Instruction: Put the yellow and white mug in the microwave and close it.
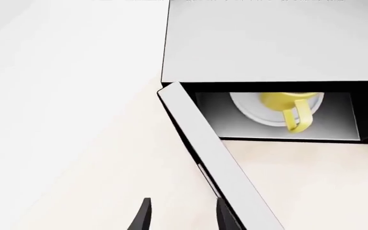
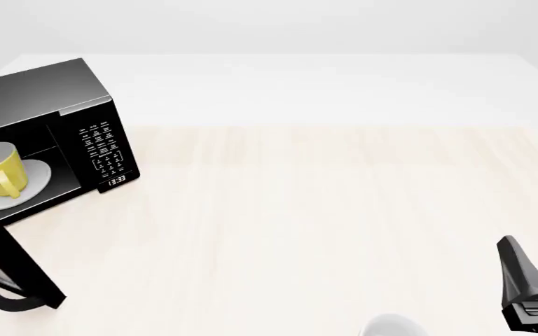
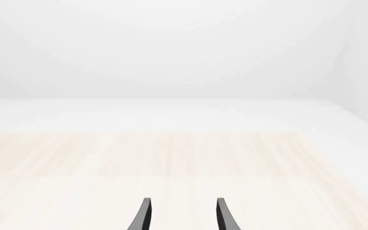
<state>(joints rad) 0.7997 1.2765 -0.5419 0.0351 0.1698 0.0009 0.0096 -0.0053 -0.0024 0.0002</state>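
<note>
The left gripper [image 1: 180,215] has its fingers parted, gripping nothing. The right gripper [image 3: 182,215] is likewise spread and empty, its arm apparently low at the front view's right edge

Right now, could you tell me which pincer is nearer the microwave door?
Left. The left pincer sits right beside the open microwave door; the right pincer is far across the table.

Simulated tabletop scene: blank white surround, pale wood table [image 2: 325,210], microwave [image 2: 92,133].
</note>
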